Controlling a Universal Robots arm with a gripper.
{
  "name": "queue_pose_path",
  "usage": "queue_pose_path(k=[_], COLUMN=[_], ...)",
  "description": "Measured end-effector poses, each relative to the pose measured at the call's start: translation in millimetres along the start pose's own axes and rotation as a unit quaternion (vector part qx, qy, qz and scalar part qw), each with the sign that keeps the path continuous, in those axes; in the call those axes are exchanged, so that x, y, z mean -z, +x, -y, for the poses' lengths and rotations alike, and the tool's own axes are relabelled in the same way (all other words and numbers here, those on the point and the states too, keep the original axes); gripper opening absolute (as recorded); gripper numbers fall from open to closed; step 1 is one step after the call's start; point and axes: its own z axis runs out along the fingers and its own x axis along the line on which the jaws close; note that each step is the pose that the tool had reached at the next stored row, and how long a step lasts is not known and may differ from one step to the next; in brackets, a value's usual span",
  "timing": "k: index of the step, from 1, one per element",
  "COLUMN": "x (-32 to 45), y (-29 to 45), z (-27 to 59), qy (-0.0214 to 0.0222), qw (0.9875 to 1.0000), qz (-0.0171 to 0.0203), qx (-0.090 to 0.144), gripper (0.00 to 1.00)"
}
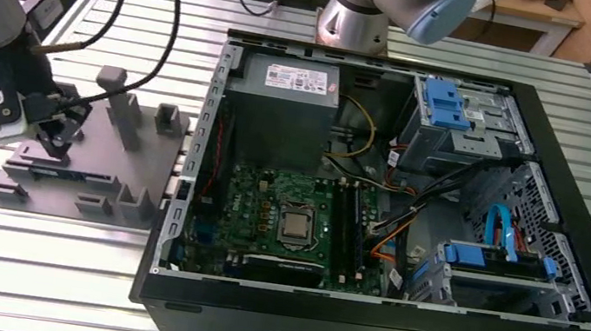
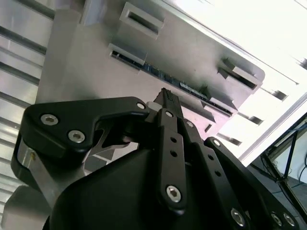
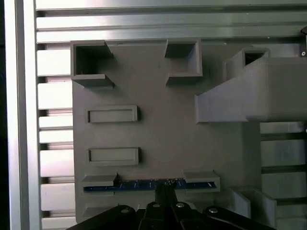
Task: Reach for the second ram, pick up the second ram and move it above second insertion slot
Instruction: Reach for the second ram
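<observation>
Gripper (image 1: pixel 55 145): down low over the grey fixture (image 1: pixel 140 188), at the exterior view's left side of the slatted table (image 1: pixel 25 252).
Grip state: it looks together or nearly so, but I cannot tell whether it is clamped on the stick; in both wrist views the gripper's (image 3: pixel 163 192) own black body covers the spot where its tip nears the stick.
Second ram (image 3: pixel 129 185): standing on its long edge in the fixture, a thin dark strip held between two low holder blocks (image 3: pixel 100 179) one row in from the fixture's outer row.
Long axis: it runs parallel to that fixture edge, crosswise to the line of the gripper (image 2: pixel 166 98), so the flat faces look to be the ones offered for a pinch.
Where the tool would meet it: right at the middle of the strip's length, with about as much second ram (image 2: pixel 144 67) showing on one side of the tip as on the other.
Gap: tip and stick read as touching or just short of it, and I can't settle which.
Destination side: the open computer case (image 1: pixel 175 227), with its green motherboard (image 1: pixel 266 201), lies toward the exterior view's right of the fixture, just beside it.
Progress, my call: the reach is still under way, and the stick sits seated in the fixture, not yet lifted.
</observation>
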Motion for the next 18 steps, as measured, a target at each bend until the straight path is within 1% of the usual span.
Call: queue_pose_path(k=[8,18], x=[-14.4,-15.4], y=[0.2,0.2], z=[0.6,0.6], qy=[-0.0001,-0.0001], qw=[1.0,1.0], qz=[-0.001,-0.001], qx=[0.007,0.007], gripper=[0.11,0.11])
